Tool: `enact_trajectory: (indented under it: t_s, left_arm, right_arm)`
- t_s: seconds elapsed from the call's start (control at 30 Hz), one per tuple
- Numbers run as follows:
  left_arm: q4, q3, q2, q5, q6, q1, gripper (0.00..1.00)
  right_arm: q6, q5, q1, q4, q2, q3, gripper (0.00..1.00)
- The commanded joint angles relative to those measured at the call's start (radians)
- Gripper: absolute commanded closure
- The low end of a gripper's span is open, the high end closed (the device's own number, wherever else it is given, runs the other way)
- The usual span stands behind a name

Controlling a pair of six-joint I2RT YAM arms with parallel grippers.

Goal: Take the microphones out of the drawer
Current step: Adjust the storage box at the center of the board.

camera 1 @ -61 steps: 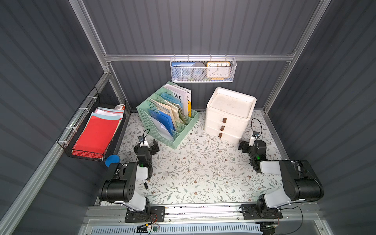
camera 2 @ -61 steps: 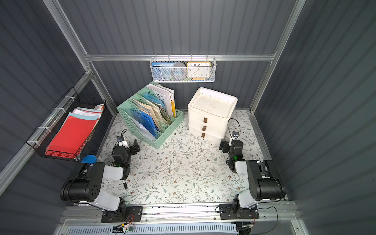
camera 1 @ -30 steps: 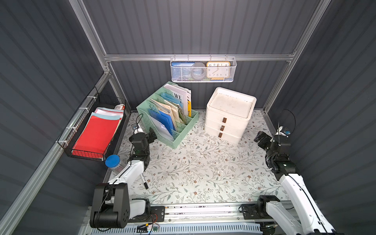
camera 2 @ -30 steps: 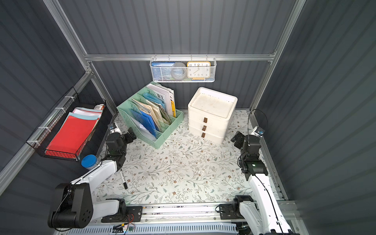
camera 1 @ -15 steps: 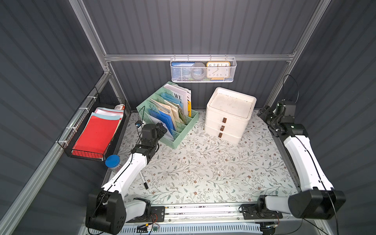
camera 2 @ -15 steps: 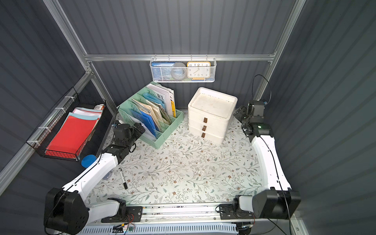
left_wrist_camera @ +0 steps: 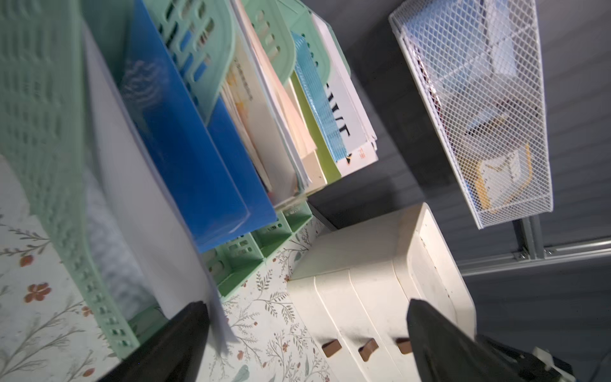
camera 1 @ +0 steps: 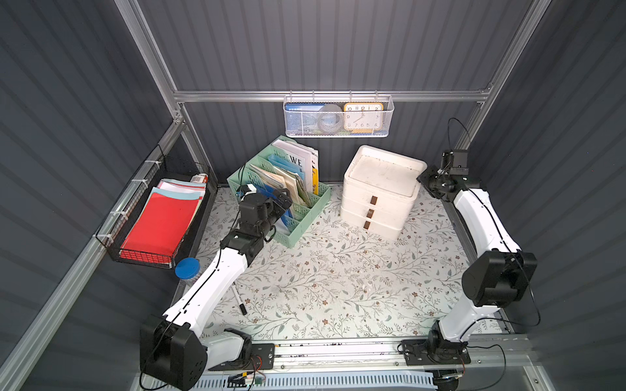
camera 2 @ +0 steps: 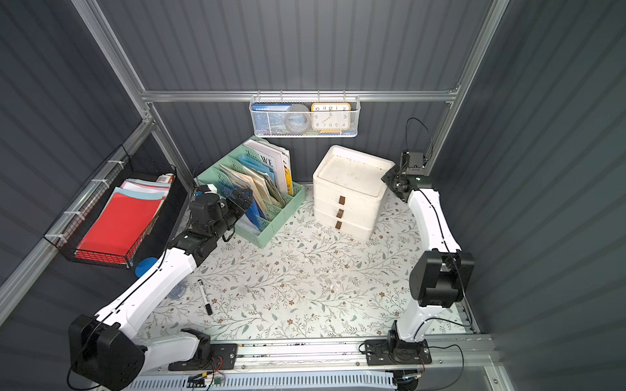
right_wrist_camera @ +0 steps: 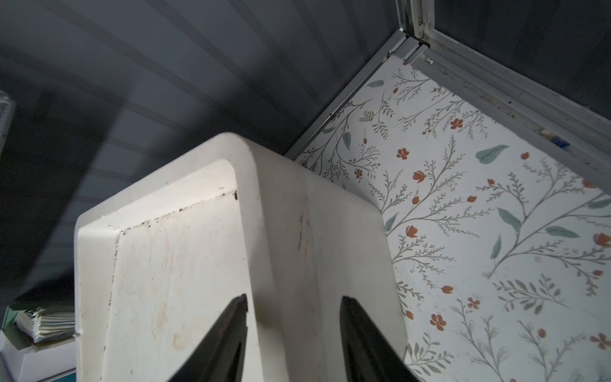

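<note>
The opening step is in hand: the microphone is hidden, presumably within the shut 3-drawer unit [camera 1: 382,171], whose top right rim is straddled by the right gripper [right_wrist_camera: 294,299], jaws partly apart, while a brown handle [camera 1: 370,213] must next be pulled by the left gripper [left_wrist_camera: 304,302], jaws spread wide.

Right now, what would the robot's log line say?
left gripper: open, by file rack | right gripper: astride top edge of drawer unit, grip unclear | drawers: all shut | microphone: not seen
</note>
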Motion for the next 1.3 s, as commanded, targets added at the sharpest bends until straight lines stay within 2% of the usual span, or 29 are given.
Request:
enact_trajectory:
  t_s: [0.0,0.2,0.27,0.43,0.53,0.63,0.73,0.97,1.07,1.23,1.27]
  left_arm:
    - [0.028,0.057,0.045,0.085,0.037,-0.024,0.01]
    - [0.035,0.140,0.115,0.175,0.118,-0.062,0.01]
    - [0.035,0.163,0.141,0.208,0.129,-0.068,0.01]
    - [0.048,0.207,0.177,0.263,0.194,-0.097,0.01]
    - [0.052,0.255,0.194,0.290,0.221,-0.111,0.01]
    - [0.059,0.257,0.201,0.303,0.220,-0.114,0.01]
    - [0.057,0.254,0.200,0.304,0.223,-0.116,0.01]
    - [0.037,0.229,0.170,0.302,0.241,-0.116,0.01]
    - [0.038,0.226,0.160,0.302,0.240,-0.116,0.01]
    - [0.049,0.175,0.151,0.295,0.231,-0.116,0.01]
    - [0.051,0.173,0.150,0.294,0.230,-0.115,0.01]
  right_arm:
    - [0.016,0.031,0.015,-0.036,0.009,0.032,0.57]
    - [0.015,0.062,0.022,-0.065,0.015,0.032,0.73]
    - [0.015,0.059,0.023,-0.077,0.013,0.031,0.81]
    - [0.015,0.076,0.029,-0.099,-0.017,0.010,0.89]
    - [0.008,0.087,0.030,-0.081,-0.050,-0.026,0.90]
    - [0.002,0.083,0.031,-0.063,-0.051,-0.038,0.85]
    - [0.001,0.062,0.031,-0.062,-0.023,-0.015,0.80]
    - [-0.004,0.061,0.037,-0.078,0.050,0.048,0.79]
    - [-0.011,0.077,0.037,-0.092,0.063,0.060,0.83]
    - [-0.028,0.079,0.039,-0.120,0.054,0.050,0.99]
    - [-0.032,0.080,0.039,-0.128,0.052,0.048,1.00]
